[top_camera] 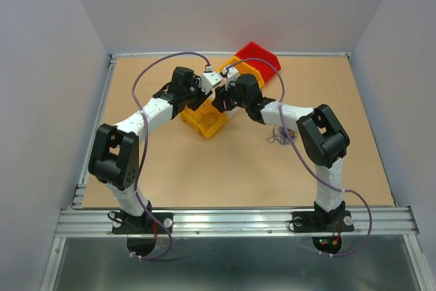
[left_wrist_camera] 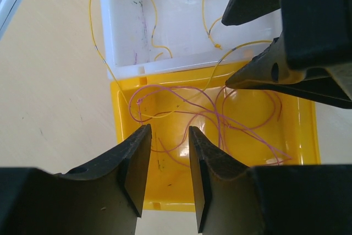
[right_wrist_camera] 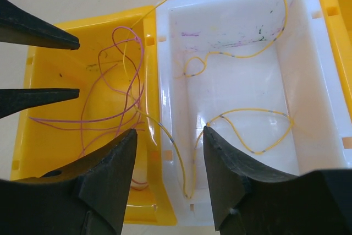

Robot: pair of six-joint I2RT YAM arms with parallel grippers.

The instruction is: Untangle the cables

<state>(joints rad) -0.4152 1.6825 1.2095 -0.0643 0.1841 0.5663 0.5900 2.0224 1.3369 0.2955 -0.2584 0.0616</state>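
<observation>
Here, the left gripper (left_wrist_camera: 169,136) and the right gripper (right_wrist_camera: 169,136) hang open above the yellow bin (left_wrist_camera: 122,141) and the white bin (right_wrist_camera: 322,70).
Their jaws pinch nothing. A purple cable (right_wrist_camera: 135,59) lies looped in the yellow bin; a yellow cable (right_wrist_camera: 247,53) lies in the white bin, which touches it on the far side. A small wad of cables (top_camera: 278,134) lies on the table (top_camera: 204,175), right of the bins.

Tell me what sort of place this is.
Likely a lab robot test cell: plain walls box in a board table, an aluminium rail runs along its near edge, and plastic bins sit on it.
</observation>
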